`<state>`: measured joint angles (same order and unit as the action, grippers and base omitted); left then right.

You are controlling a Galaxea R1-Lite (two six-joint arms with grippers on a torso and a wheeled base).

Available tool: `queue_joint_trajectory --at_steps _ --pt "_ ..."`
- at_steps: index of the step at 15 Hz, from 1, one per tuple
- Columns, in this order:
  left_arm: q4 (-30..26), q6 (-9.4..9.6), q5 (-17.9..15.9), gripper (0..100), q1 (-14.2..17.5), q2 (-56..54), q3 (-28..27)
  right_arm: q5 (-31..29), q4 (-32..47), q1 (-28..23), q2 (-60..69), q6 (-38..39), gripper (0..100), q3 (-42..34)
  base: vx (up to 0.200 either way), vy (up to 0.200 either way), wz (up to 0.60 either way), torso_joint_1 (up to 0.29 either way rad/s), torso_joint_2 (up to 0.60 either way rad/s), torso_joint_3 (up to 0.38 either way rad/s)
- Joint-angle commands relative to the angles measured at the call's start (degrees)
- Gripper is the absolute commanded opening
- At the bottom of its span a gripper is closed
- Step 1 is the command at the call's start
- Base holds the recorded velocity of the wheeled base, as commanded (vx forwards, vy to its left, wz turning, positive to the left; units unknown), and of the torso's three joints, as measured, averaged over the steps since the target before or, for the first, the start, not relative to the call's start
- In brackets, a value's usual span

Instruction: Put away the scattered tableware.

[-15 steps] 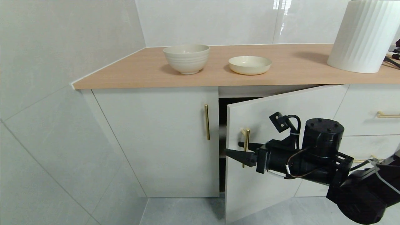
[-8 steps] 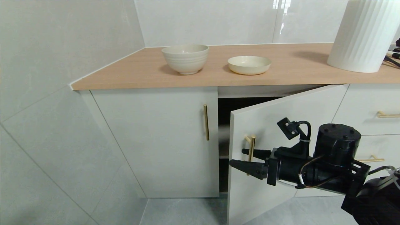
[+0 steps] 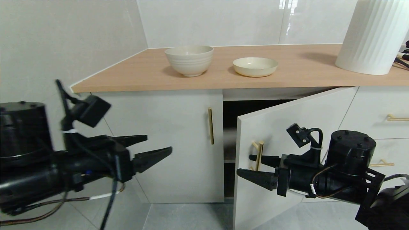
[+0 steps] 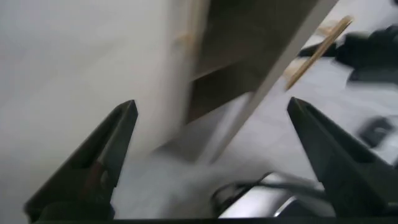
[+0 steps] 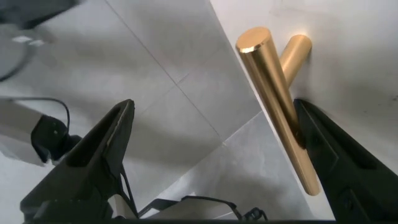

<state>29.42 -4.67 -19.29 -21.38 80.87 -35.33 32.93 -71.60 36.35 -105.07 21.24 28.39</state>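
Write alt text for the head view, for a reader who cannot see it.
The right end effector, open, straddles the brass handle of a partly open cabinet door; the left end effector, also open, hovers before the closed door beside it. On the wooden countertop above sit a ribbed bowl and a shallow dish, apart.

Head camera above, facing counter (image 3: 303, 71), wrist cameras close, sharing door handle (image 3: 260, 155)

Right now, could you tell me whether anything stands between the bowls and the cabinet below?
Yes: the right door is only partly open, angled across the opening, with its handle inside the open right gripper. The left door is shut.
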Motion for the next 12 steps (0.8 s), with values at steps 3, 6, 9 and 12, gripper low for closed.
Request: queue_joint_trajectory --at_steps 3,6,9,12 --pt "24.29 -3.07 1.71 0 -11.31 30.22 -3.87 -0.85 0.23 -0.05 0.22 -0.32 100 -0.18 0.000 0.000 0.00 0.000 0.00 0.000" --pt "27.19 -6.93 6.81 0 -16.67 35.67 -10.73 -0.93 0.23 -0.05 0.66 -0.32 100 -0.27 0.000 0.000 0.00 0.000 0.00 0.000" --pt "27.19 -9.48 6.98 0 -19.14 38.31 -14.33 -3.22 0.23 -0.14 1.62 -0.32 100 -0.53 0.000 0.000 0.00 0.000 0.00 0.000" --pt "27.27 -10.54 6.63 0 -19.75 38.48 -14.95 -7.00 0.23 -0.67 3.29 -0.41 100 -0.71 0.000 0.000 0.00 0.000 0.00 0.000"
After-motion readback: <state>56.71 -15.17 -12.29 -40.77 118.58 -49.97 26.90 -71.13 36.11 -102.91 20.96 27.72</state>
